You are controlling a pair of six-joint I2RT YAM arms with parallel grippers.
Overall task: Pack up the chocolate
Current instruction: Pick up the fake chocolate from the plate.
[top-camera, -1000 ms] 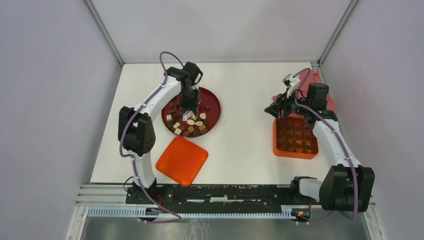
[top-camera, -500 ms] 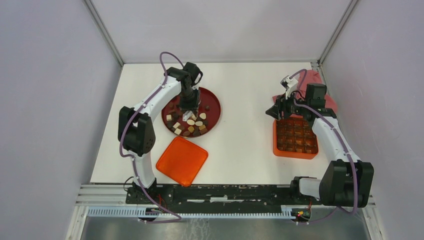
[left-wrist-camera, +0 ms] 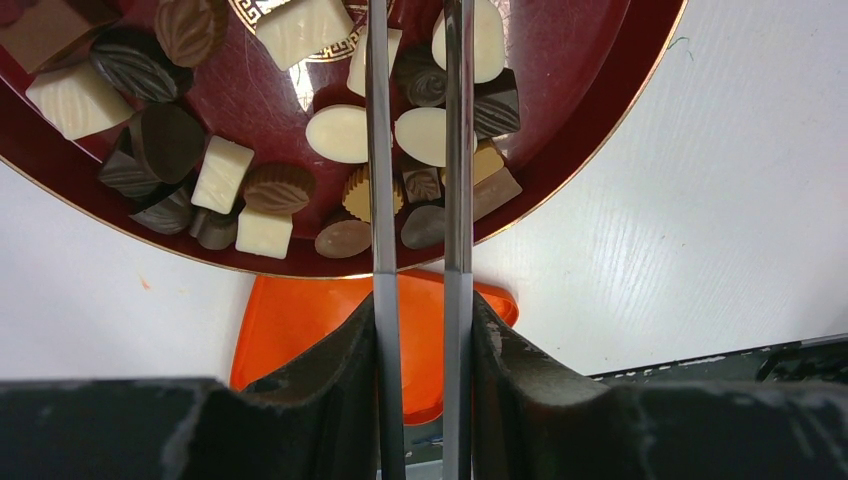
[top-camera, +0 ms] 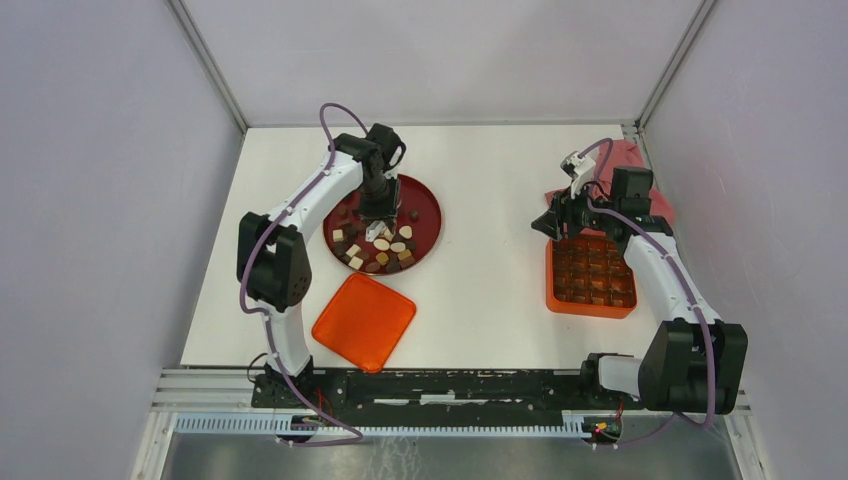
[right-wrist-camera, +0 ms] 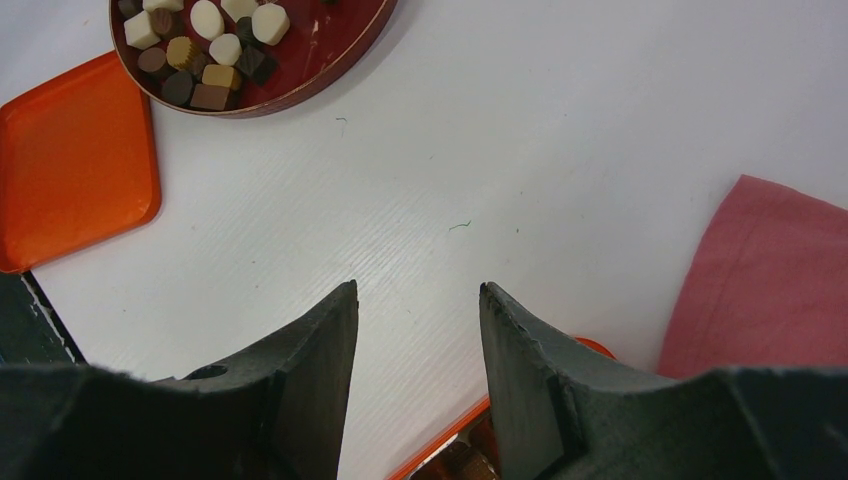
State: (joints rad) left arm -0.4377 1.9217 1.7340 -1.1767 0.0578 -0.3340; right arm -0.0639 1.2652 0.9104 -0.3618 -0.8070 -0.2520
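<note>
The chocolate is several small dark, tan and cream pieces on the near half of a round dark red plate. My left gripper hangs over that plate, shut on a pair of thin metal tongs. The blades reach across the chocolate on the plate and leave the left wrist view at the top, tips hidden. My left gripper presses both blades. My right gripper is open and holds nothing, above the far left corner of the orange compartment box.
An orange lid lies flat on the table near the plate. A pink cloth sits at the back right behind the box. The plate with chocolate shows far off in the right wrist view.
My right gripper has sunk slightly over the box's far left corner. The left arm and the tongs have stayed where they were.
</note>
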